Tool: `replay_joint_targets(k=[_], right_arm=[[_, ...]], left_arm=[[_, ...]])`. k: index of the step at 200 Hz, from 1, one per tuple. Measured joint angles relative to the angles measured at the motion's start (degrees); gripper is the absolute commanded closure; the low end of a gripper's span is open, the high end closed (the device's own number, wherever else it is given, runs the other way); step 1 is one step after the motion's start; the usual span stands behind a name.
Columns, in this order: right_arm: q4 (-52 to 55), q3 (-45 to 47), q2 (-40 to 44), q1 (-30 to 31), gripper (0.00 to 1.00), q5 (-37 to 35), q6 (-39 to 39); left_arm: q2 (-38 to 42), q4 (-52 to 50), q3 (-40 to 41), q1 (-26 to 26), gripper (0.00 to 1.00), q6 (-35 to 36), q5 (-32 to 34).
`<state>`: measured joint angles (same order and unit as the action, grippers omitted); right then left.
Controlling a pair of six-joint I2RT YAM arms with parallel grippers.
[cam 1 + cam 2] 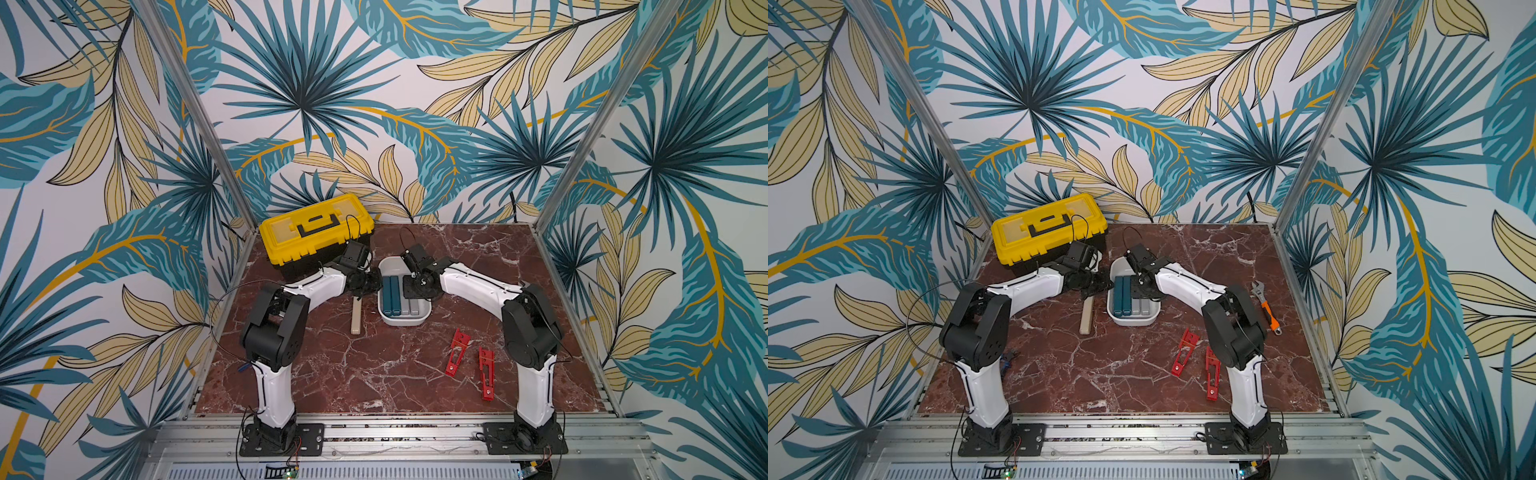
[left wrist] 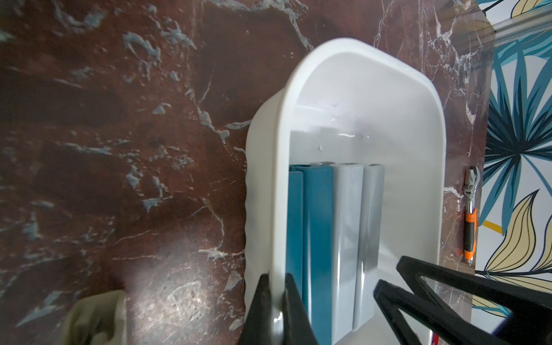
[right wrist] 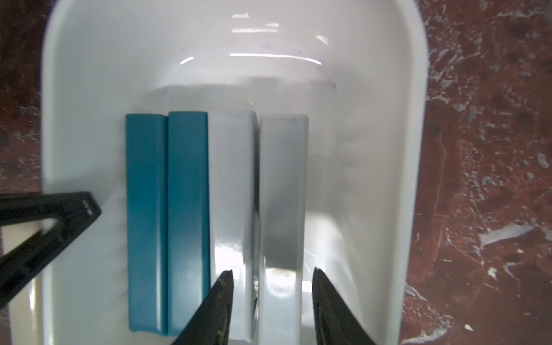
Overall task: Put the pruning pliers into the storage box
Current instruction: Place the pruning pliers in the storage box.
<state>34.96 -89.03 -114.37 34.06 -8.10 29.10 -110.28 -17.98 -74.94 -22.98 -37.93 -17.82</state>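
— Left claw [image 2: 276, 286] first: what is it doing?

— It is clamped on a long side wall of the storage box [image 2: 280, 179], one finger inside the rim and one outside. I'd say it is steadying the box.

— And the right claw [image 3: 271, 274]?

— It hangs over the box with its jaws a little apart. They are wider than the outer grey piece [image 3: 283, 179] below them, and they grip nothing I can see. That piece lies flat on the box floor beside the other grey piece [image 3: 231, 194] and the two teal pieces [image 3: 146, 209].

— So which step is this?

— Four pieces look stowed. The beige piece [image 1: 355, 318] lies on the tabletop [image 1: 332, 374] just beside the box, on the left claw's side. The two red pieces [image 1: 457, 351] lie well apart from the box, on the right claw's side.

— What comes next?

— Probably the right claw lifts clear of the rim and goes for a red piece. Those are flat, so it needs a low approach and a pinch across the narrow width.
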Motion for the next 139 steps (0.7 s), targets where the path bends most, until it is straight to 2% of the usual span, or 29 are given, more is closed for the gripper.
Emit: replay_joint_targets(k=[70,139], right_arm=[[-1.0,3.1,4.5,1.0,0.54,2.5,1.2],[-3.6,7.6,9.6,8.7,0.54,3.0,5.4]], left_arm=[[0.0,0.0,0.0,-0.1,1.00,0.0,0.2],[-0.8,-1.6,-1.9,-0.2,1.00,0.1,0.7]])
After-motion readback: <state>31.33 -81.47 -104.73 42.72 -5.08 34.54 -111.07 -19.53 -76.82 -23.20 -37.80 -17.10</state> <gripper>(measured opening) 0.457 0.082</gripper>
